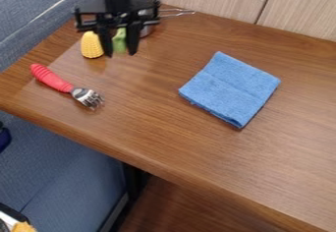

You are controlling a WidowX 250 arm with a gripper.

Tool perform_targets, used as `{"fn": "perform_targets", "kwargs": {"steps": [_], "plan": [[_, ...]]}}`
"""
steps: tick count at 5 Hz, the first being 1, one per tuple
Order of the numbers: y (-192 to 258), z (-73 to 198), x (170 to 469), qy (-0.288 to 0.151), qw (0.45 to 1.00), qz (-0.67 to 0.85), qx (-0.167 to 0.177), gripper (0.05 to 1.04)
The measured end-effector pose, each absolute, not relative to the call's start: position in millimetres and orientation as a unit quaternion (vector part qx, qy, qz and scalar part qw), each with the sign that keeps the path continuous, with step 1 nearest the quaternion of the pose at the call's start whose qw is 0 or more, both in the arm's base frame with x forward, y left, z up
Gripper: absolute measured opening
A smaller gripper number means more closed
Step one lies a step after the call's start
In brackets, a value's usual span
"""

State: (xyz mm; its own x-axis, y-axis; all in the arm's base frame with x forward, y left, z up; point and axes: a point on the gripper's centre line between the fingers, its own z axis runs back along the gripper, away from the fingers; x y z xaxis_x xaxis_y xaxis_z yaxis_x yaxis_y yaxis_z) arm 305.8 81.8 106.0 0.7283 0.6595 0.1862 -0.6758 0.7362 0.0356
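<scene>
The green toy [119, 41] is held between the gripper's tips above the table, and the yellow corn is near the far left corner. The end effector [121, 54] looks wide, and the toy shows in the gap between its tips, but tbh I can't tell how high they are. The tips already hold the toy, so I'd carry it on and keep clear of the corn. The red-handled fork [68, 86] lies nearer the front, with the blue cloth [230, 89] well off right.
</scene>
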Motion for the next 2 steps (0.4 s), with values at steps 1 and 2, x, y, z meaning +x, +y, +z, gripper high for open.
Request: {"fn": "perform_targets", "kwargs": {"steps": [1,2], "plan": [[104.7,88.3,304.1,-0.066,0.919,0.382,0.068,0.414],[113.9,78.7,304.7,-0.068,0.888,0.451,0.057,0.414]]}}
